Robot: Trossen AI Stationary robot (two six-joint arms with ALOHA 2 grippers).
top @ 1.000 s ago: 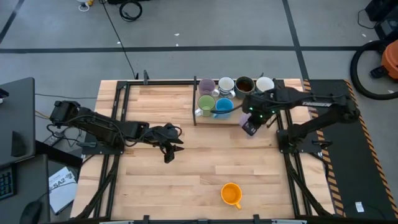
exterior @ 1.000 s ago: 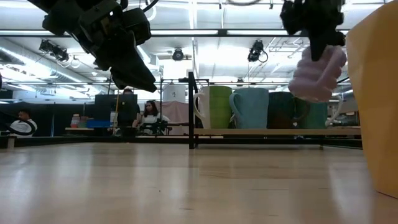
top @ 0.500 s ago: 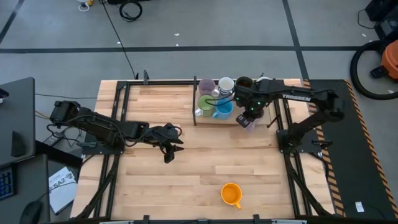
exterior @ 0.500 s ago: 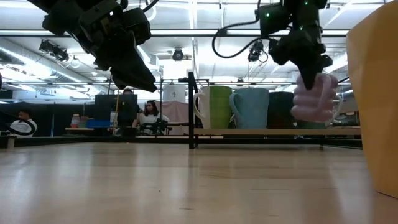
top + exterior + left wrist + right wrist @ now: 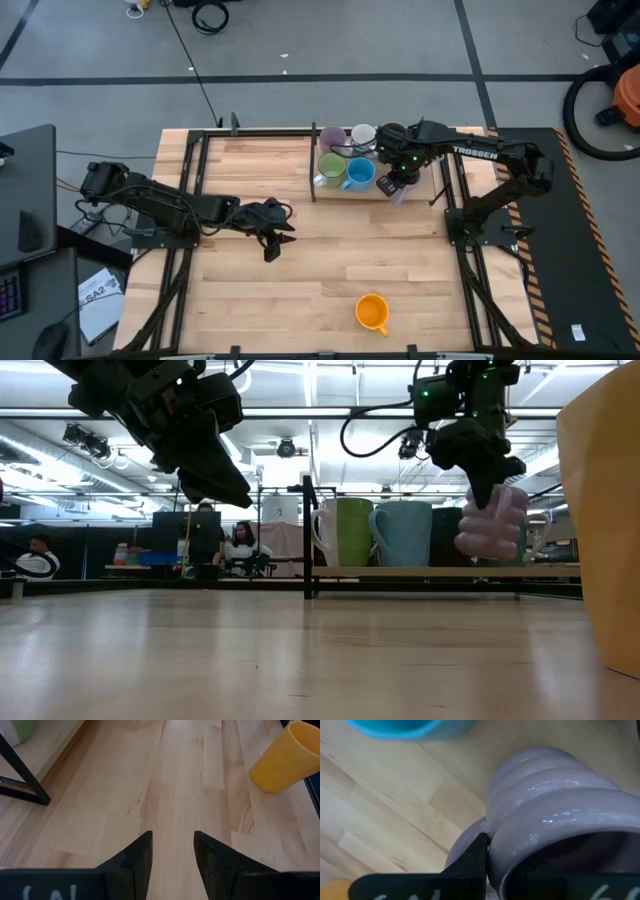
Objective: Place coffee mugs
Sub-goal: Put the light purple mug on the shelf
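Observation:
A ribbed lavender mug (image 5: 492, 520) hangs in my right gripper (image 5: 396, 183), just above the rack's wooden board (image 5: 420, 571) and to the right of the blue mug (image 5: 360, 173). On the board stand green (image 5: 332, 168), lilac (image 5: 333, 138), white (image 5: 363, 135) and dark (image 5: 392, 133) mugs on their bases. An orange mug (image 5: 372, 312) stands near the table's front edge. My left gripper (image 5: 172, 852) hovers open over bare wood at mid-left, nothing between its fingers. My right gripper holds the lavender mug by its wall at the rim (image 5: 495, 865), beside the handle. One finger (image 5: 472, 865) lies outside the wall; the other seems to be inside the mug, hidden by it. The fingers point down from above. The mug hangs below them, slightly tilted, clear of the board.
A black upright post (image 5: 313, 160) marks the rack's left end, and black rails (image 5: 190, 200) run along both table sides. The wood between the rack and the orange mug lies bare. People sit in the room beyond the table (image 5: 240, 545).
My right gripper has carried the lavender mug down and toward the table's far left, from beside the rack's right end to a spot next to the blue mug. The mug stays hanging below the fingers, lower over the board than before.

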